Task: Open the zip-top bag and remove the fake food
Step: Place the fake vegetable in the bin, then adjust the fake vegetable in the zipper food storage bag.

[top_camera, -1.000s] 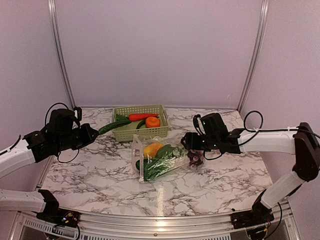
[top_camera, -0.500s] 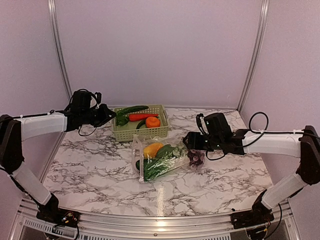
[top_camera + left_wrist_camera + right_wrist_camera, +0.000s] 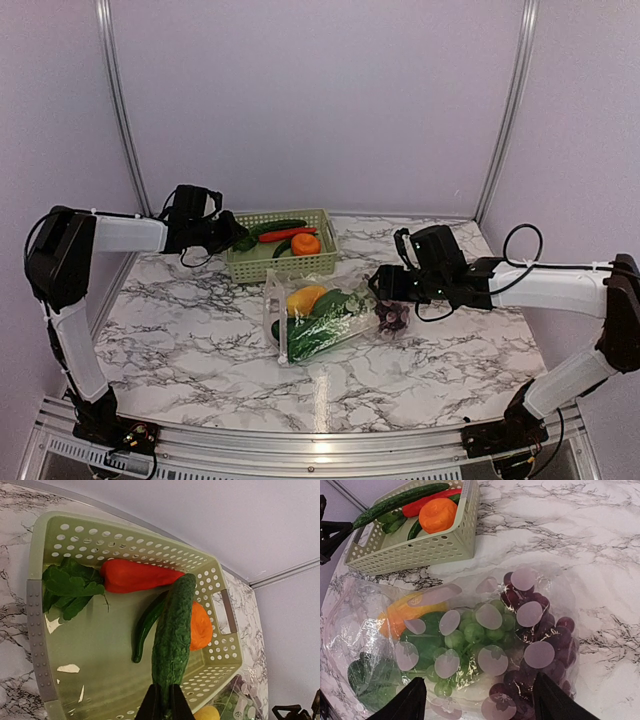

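Observation:
The clear zip-top bag (image 3: 320,320) lies mid-table with fake food inside: green grapes (image 3: 480,630), purple grapes (image 3: 540,625), an orange-yellow piece (image 3: 305,298) and green leafy pieces. My right gripper (image 3: 482,700) hangs open just above the bag's grape end, its fingers either side of the grapes and not gripping. My left gripper (image 3: 164,695) is shut on a dark green cucumber (image 3: 175,635), held over the basket (image 3: 37,625) from its left side. In the top view the left gripper (image 3: 235,240) is at the basket's left end.
The pale green lattice basket (image 3: 280,268) stands at the back of the table. It holds a red pepper (image 3: 135,576), an orange piece (image 3: 200,627), a leafy green (image 3: 67,585) and a thin green chili (image 3: 145,627). Metal frame posts rise behind.
My left arm swung from the table's left side back to the basket, carrying the cucumber over it. The right gripper stayed open over the bag, shifting only slightly.

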Robot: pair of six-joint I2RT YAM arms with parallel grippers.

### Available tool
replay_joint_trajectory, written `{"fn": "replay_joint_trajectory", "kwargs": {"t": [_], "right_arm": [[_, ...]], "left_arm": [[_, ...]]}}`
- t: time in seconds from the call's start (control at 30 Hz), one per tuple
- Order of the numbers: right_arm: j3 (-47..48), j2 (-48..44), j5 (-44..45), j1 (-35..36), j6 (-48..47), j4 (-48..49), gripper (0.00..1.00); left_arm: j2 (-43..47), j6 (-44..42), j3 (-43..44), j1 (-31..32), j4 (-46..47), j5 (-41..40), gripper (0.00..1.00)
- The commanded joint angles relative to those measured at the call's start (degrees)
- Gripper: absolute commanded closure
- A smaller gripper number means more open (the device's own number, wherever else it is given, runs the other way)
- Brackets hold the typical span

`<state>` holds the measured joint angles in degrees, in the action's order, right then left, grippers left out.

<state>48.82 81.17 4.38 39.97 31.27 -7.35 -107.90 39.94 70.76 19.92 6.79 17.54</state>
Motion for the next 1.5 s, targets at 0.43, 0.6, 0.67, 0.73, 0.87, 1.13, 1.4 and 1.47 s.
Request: {"fn": "replay_joint_trajectory", "kwargs": {"t": [0.43, 0.6, 0.67, 0.73, 0.87, 1.13, 1.4, 1.47], "right_arm": [[1.8, -1.3, 0.4, 0.5, -1.5, -1.9, 0.28], [1.5, -1.3, 0.2, 0.5, -1.5, -1.6, 0.26], [1.5, -1.1, 0.0, 0.5, -1.5, -1.4, 0.26], [1.6, -0.8, -0.2, 0.5, -1.5, -1.3, 0.26], [1.7, -0.4, -0.5, 0.6, -1.5, -1.1, 0.26], [2.2, 1.2, -0.6, 0.8, -1.9, -1.3, 0.26], [2.9, 2.8, -0.6, 1.2, -1.7, -0.9, 0.26], [3.0, 3.2, -0.5, 1.5, -1.5, -0.9, 0.26]], "left_arm": [[2.9, -4.0, -0.1, -0.5, -5.7, -2.3, 0.60], [8.3, -5.0, -4.4, -0.4, -6.6, -2.8, 0.56], [10.7, -5.0, -6.6, -0.3, -6.6, -2.7, 0.55], [12.9, -5.0, -8.6, 0.1, -6.7, -2.8, 0.54], [18.2, -4.5, -14.0, 1.9, -6.6, -2.9, 0.59], [26.5, -3.0, -24.6, 9.6, -6.7, -3.0, 0.70], [27.7, 1.9, -31.9, 19.2, -1.6, -2.6, 0.68], [26.8, 2.8, -32.3, 20.8, -0.1, -2.6, 0.66]]}}
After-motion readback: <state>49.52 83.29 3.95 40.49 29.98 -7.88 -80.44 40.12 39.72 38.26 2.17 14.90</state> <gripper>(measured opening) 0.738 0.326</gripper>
